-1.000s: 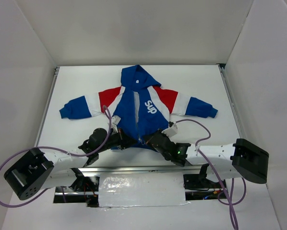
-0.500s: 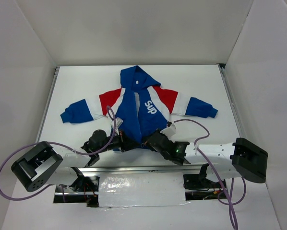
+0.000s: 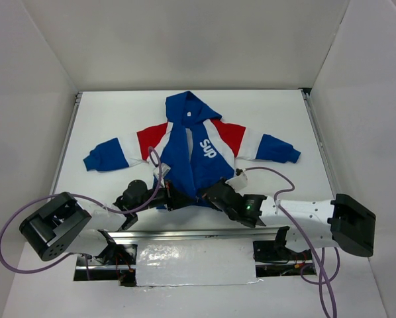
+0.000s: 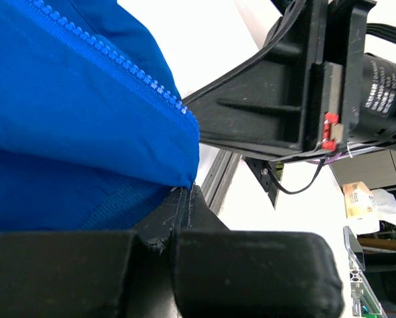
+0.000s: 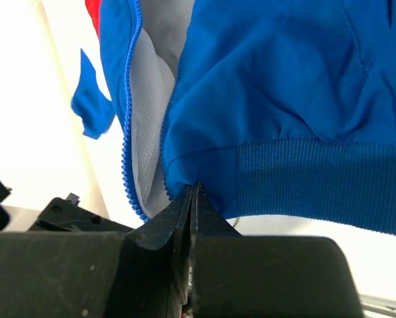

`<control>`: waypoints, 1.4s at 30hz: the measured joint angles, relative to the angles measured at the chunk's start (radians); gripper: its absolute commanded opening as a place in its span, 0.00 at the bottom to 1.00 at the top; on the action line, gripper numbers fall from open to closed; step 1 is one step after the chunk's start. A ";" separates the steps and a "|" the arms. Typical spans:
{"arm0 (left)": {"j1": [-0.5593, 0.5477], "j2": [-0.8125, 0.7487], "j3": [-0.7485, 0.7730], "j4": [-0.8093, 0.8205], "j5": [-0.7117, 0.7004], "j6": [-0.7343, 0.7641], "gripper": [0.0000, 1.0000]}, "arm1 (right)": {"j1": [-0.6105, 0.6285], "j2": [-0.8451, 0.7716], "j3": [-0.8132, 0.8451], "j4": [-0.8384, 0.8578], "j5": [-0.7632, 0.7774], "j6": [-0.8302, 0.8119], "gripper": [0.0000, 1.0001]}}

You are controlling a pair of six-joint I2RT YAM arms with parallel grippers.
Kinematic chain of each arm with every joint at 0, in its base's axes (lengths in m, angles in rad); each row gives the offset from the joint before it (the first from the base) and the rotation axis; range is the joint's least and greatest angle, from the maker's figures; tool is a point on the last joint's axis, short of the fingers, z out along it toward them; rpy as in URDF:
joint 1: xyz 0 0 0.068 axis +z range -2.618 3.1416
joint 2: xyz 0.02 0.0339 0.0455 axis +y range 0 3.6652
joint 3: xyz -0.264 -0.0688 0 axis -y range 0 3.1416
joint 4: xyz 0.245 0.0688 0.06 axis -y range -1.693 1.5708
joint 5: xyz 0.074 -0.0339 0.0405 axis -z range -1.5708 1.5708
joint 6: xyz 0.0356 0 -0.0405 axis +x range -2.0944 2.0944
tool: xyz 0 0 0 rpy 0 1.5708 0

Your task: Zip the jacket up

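One blue jacket with red-and-white sleeves and white "SUP" lies flat, zipper undone. Two grippers work it: the left gripper and right gripper are each clamped tight on its hem.

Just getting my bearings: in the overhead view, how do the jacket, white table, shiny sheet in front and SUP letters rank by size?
Largest to smallest as they look there:
1. white table
2. jacket
3. shiny sheet
4. SUP letters
None look close enough to be unsure.
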 measured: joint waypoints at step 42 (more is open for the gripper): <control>-0.018 -0.074 -0.003 -0.089 0.065 -0.008 0.30 | -0.078 -0.195 -0.348 0.548 -0.357 -0.538 0.00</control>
